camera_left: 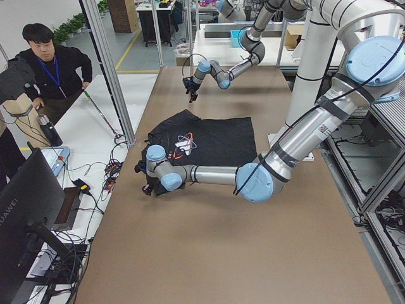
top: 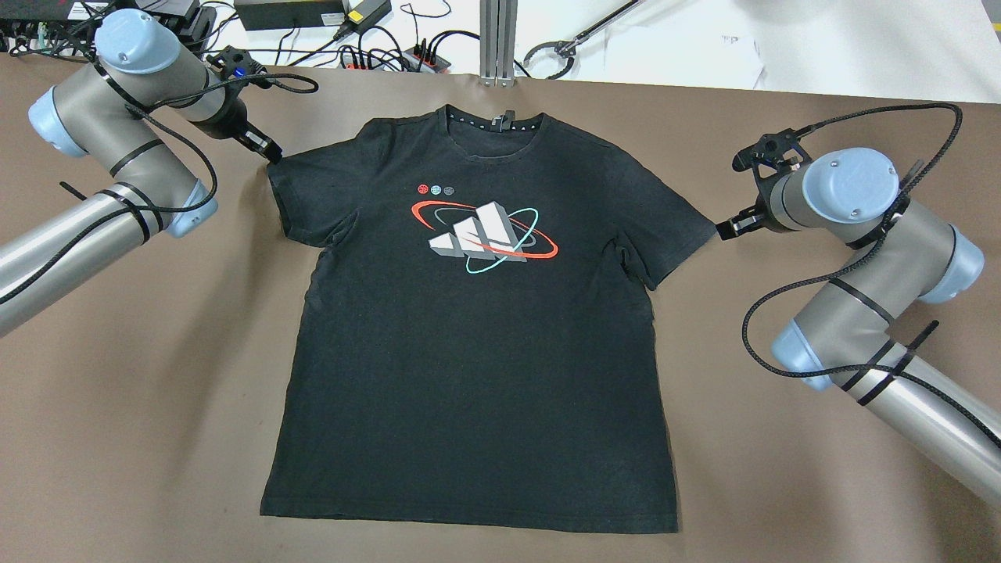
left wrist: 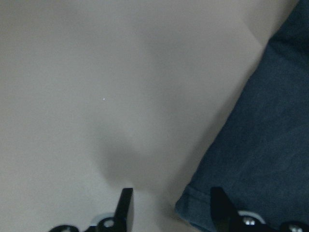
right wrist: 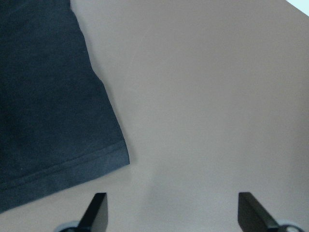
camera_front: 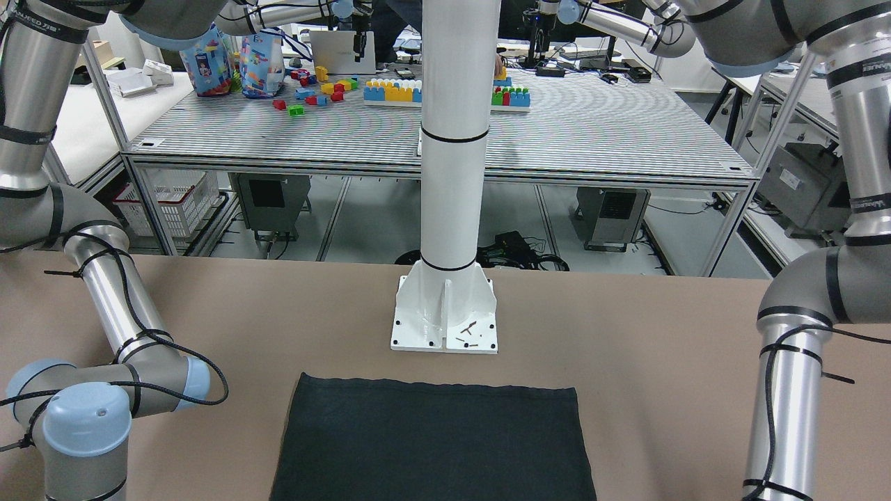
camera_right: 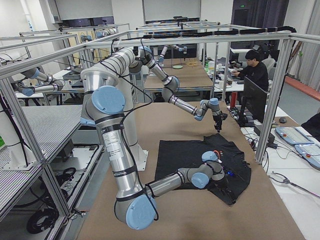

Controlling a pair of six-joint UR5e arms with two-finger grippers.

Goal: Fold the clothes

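Item: one black short-sleeved T-shirt (top: 469, 352), spread flat and face up on the brown table (top: 117, 391), with a red, white and teal print (top: 485, 234) on the chest, the collar at the table's far edge and the hem towards the robot. It lies between the two hands, one sleeve reaching out to each. Left hand (top: 268, 152): low over the table at the outer end of the sleeve on its own side, with the body of the shirt stretching away from it towards the other hand. In the left wrist view its fingers (left wrist: 126, 205) stand apart. The hemmed sleeve corner (left wrist: 193, 212) lies between them, close against one finger, and bare table is under the other; whether they touch the fabric cannot be told. Right hand (top: 727, 227): just beside the tip of the opposite sleeve, also low over the table. In the right wrist view its fingers (right wrist: 99, 208) are spread wide with only bare table between them, and the sleeve's hemmed corner (right wrist: 116, 159) lies just ahead of one finger and off to that side, apart from it. White pillar (camera_front: 452, 139): bolted to the table beyond the shirt's hem, on the robot's side of both hands.
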